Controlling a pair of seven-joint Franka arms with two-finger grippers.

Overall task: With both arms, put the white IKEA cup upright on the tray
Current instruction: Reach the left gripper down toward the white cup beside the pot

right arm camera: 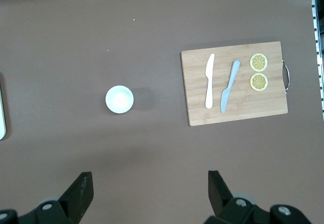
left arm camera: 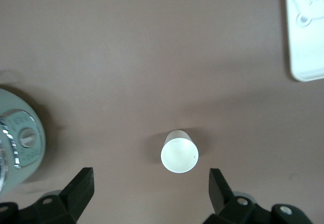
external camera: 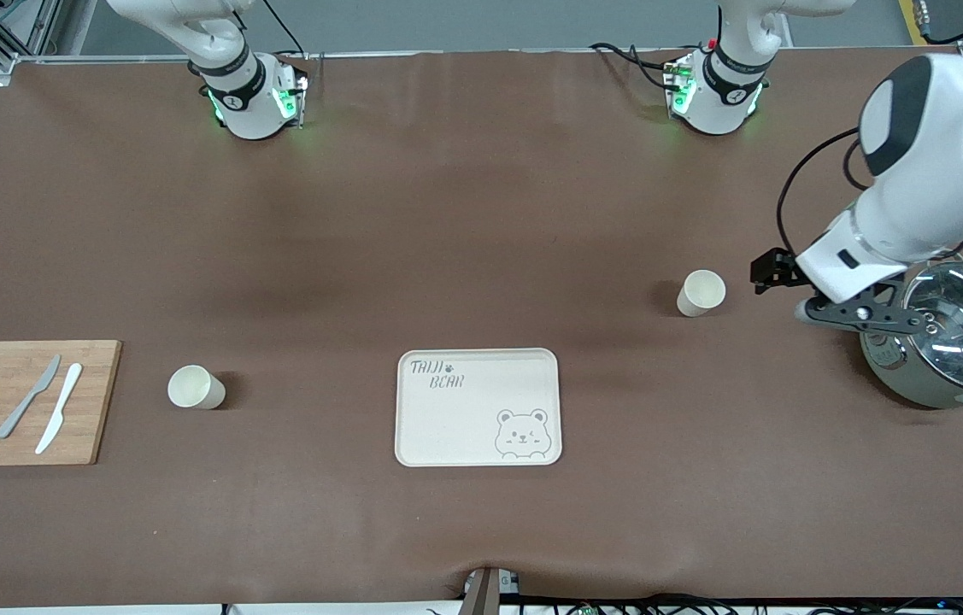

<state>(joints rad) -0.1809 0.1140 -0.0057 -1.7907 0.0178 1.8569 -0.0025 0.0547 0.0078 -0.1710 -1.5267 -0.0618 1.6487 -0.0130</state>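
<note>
Two white cups stand upright on the brown table. One cup [external camera: 701, 292] is toward the left arm's end; the other cup [external camera: 196, 387] is toward the right arm's end, beside a cutting board. The cream bear tray [external camera: 478, 407] lies empty between them, nearer the front camera. My left gripper [external camera: 870, 318] hangs open in the air between the first cup and a pot. In the left wrist view the gripper [left arm camera: 151, 186] is open, with that cup [left arm camera: 179, 153] just ahead of its fingers. My right gripper [right arm camera: 150, 191] is open and high above the table, looking down on the second cup [right arm camera: 119, 99].
A steel pot with a glass lid [external camera: 951, 342] stands at the left arm's end, close under the left gripper. A wooden cutting board [external camera: 20, 401] with two knives and two lemon slices lies at the right arm's end. The tray's corner shows in the left wrist view [left arm camera: 306, 41].
</note>
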